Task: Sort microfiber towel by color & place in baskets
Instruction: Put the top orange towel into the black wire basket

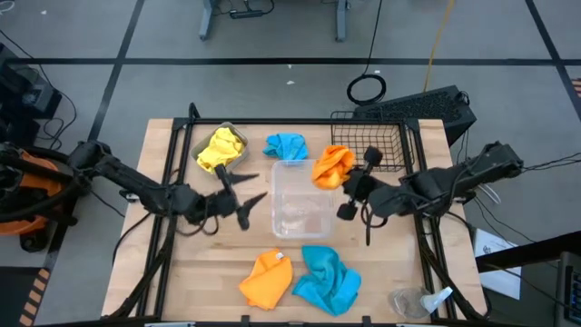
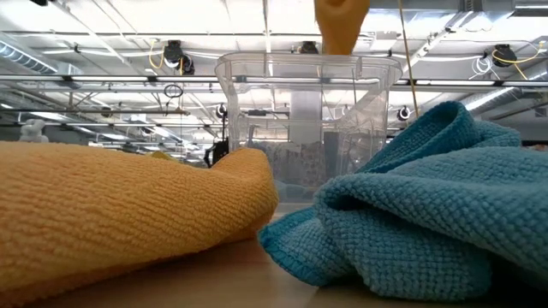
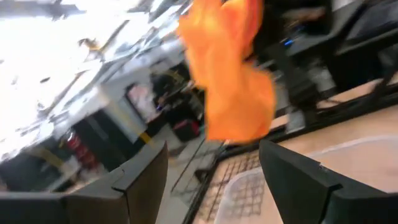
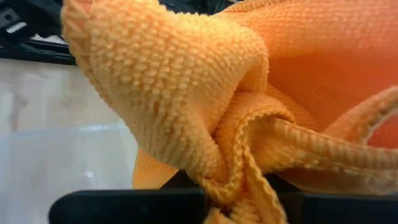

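One yellow towel (image 1: pixel 221 148) is binned; an orange towel (image 1: pixel 332 166) is pinched by the right gripper (image 1: pixel 356 184); left gripper (image 1: pixel 238 198) fingers are spread; three lie unsorted.

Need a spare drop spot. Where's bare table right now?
Free: front-left corner of the table, left of the front orange towel; right strip between the blue towel and the right tool. Crowded: back row, around the grey bin, clear tub, mesh basket.
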